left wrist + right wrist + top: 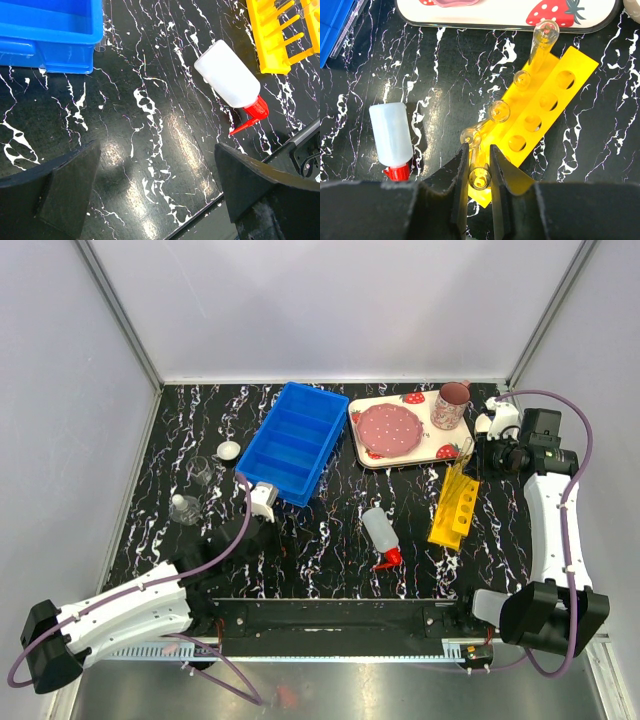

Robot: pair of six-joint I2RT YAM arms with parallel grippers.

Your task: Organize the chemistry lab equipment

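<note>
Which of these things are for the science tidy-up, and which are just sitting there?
For the job: bottle, beakers, dish, tubes, rack.
Just lying about: tray, mug.

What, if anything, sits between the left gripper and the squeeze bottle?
Nothing visible. Only bare table separates the open left gripper from the bottle, which lies on its side. The bin is off to one side; the rack is beyond the bottle.
</note>
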